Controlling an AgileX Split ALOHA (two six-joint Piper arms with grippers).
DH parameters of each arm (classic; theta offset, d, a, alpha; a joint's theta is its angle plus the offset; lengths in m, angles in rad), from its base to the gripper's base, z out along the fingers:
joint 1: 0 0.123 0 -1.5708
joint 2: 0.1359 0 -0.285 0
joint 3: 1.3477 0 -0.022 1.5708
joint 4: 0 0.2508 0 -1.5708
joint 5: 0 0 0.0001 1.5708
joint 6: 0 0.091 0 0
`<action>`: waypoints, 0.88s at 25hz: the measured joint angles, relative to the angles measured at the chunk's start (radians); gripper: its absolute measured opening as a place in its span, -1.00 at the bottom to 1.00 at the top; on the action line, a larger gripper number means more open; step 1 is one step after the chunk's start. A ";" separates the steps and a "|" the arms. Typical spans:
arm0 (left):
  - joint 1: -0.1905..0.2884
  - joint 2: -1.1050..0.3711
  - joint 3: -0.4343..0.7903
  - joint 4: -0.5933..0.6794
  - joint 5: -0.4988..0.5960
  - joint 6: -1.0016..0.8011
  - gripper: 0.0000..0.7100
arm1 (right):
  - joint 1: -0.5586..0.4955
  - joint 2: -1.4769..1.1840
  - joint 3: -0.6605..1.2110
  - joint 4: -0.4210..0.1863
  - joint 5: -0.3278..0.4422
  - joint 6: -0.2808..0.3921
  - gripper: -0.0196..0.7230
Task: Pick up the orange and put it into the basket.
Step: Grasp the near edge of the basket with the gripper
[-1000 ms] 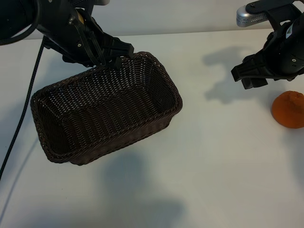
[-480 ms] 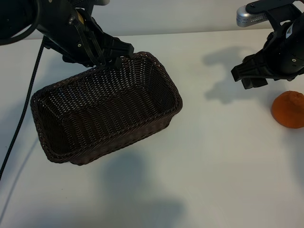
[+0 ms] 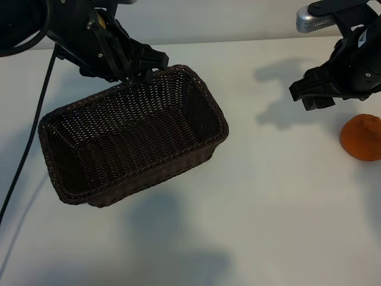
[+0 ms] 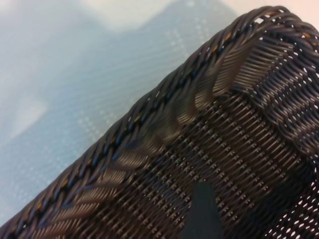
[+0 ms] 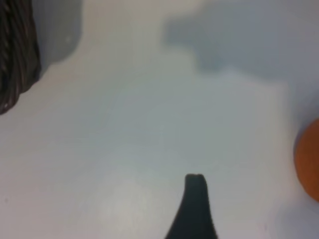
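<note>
**Orange unpicked; basket empty**

We list the orange on the bench, well apart from the basket and partly cut off at the frame edge. The right gripper hovers near the orange, released, grasping nothing; the left gripper hangs released over the basket's far rim. Risks we judge: the round fruit rolling away from a glancing finger; the basket nudged by the left gripper. Fingertip spacing is hard to make out.

A dull orange colour is seen on the orange, and a dark brown woven pattern on the basket; the table is white.
</note>
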 joint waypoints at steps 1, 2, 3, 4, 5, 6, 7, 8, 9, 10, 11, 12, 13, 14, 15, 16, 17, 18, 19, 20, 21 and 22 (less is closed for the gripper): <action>0.000 -0.001 0.000 0.008 0.013 -0.012 0.59 | 0.000 0.000 0.000 0.000 -0.003 0.000 0.61; 0.000 -0.003 0.000 0.015 0.026 -0.029 0.59 | 0.000 0.000 0.000 0.000 -0.007 0.000 0.61; 0.000 -0.007 0.000 0.028 0.041 -0.048 0.59 | 0.000 0.000 0.000 0.000 -0.008 0.000 0.61; 0.000 -0.013 0.000 0.054 0.061 -0.069 0.59 | 0.000 0.000 0.000 0.000 -0.010 0.000 0.61; 0.000 -0.020 0.000 0.086 0.084 -0.088 0.59 | 0.000 0.000 0.000 0.001 -0.010 0.000 0.61; 0.000 -0.028 0.000 0.116 0.106 -0.116 0.59 | 0.000 0.000 0.000 0.001 -0.010 0.000 0.61; 0.000 -0.034 0.000 0.143 0.125 -0.134 0.59 | 0.000 0.000 0.000 0.001 -0.010 0.001 0.61; 0.000 -0.040 0.000 0.170 0.151 -0.152 0.59 | 0.000 0.000 0.000 0.001 -0.010 0.001 0.61; 0.000 -0.045 0.000 0.192 0.177 -0.164 0.59 | 0.000 0.000 0.000 0.001 -0.011 0.001 0.61; 0.000 -0.047 0.000 0.212 0.202 -0.176 0.59 | 0.000 0.000 0.000 0.001 -0.011 0.001 0.61; 0.000 -0.047 0.000 0.224 0.223 -0.182 0.59 | 0.000 0.000 0.000 0.001 -0.011 0.001 0.61; 0.000 -0.047 0.000 0.235 0.247 -0.186 0.59 | 0.000 0.000 0.000 0.001 -0.011 0.001 0.61; 0.000 -0.047 0.000 0.237 0.260 -0.189 0.59 | 0.000 0.000 0.000 0.001 -0.011 0.001 0.61; 0.000 -0.047 0.000 0.240 0.269 -0.193 0.59 | 0.000 0.000 0.000 0.002 -0.011 0.001 0.61; 0.000 -0.047 0.000 0.240 0.275 -0.197 0.59 | 0.000 0.000 0.000 0.003 -0.011 0.001 0.61; 0.000 -0.047 0.000 0.240 0.279 -0.201 0.59 | 0.000 0.000 0.000 0.003 -0.011 0.001 0.61; 0.000 -0.047 0.000 0.240 0.280 -0.209 0.59 | 0.000 0.000 0.000 0.003 -0.011 0.001 0.61; 0.000 -0.048 0.000 0.240 0.281 -0.214 0.59 | 0.000 0.000 0.000 0.003 -0.011 0.001 0.61; 0.000 -0.052 0.004 0.240 0.280 -0.223 0.59 | 0.000 0.000 0.000 0.003 -0.011 0.001 0.61; 0.000 -0.063 0.021 0.242 0.268 -0.230 0.59 | 0.000 0.000 0.000 0.003 -0.010 0.001 0.61; 0.000 -0.083 0.053 0.243 0.249 -0.238 0.59 | 0.000 0.000 0.000 0.003 -0.009 0.001 0.61; 0.000 -0.105 0.086 0.242 0.232 -0.243 0.59 | 0.000 0.000 0.000 0.003 -0.007 0.001 0.61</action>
